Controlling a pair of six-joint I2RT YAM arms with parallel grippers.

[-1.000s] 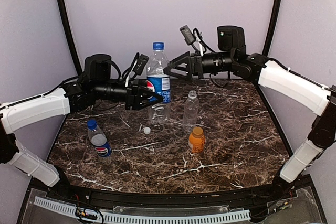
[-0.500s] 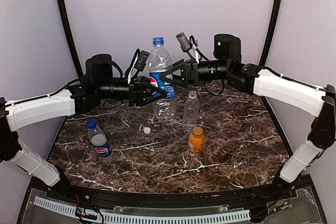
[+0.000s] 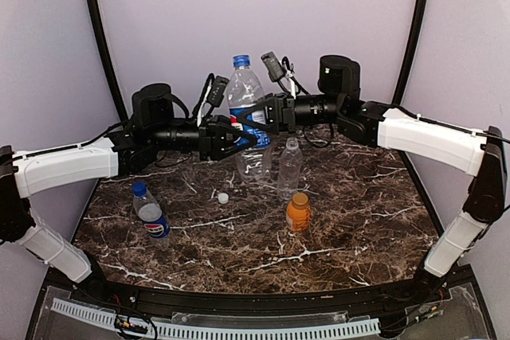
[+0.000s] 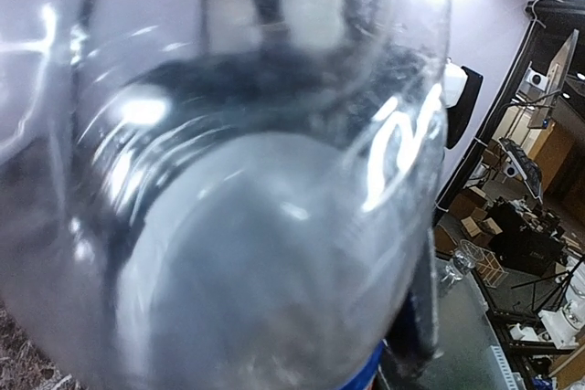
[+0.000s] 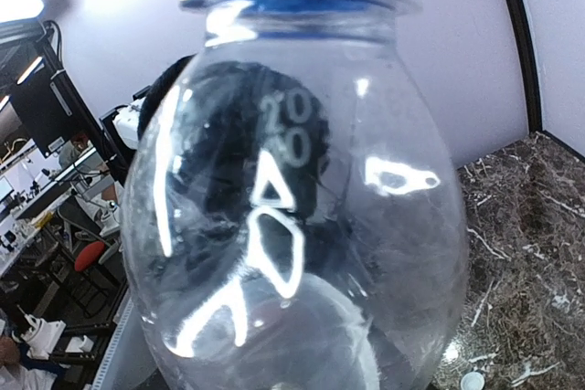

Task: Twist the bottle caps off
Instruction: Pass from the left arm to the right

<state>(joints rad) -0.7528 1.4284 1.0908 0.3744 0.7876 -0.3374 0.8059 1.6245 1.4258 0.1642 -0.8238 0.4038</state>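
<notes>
We are clamping the tall Pepsi bottle (image 3: 252,157) with left jaws; right jaws, grip unclear, are sitting below its blue cap (image 3: 241,60) and closing on its upper label.

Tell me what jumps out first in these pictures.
The tall bottle with its blue cap dominates the back centre, the left gripper clamped on its body and the right gripper at its upper half. A loose white cap lies on the marble table just in front.
</notes>
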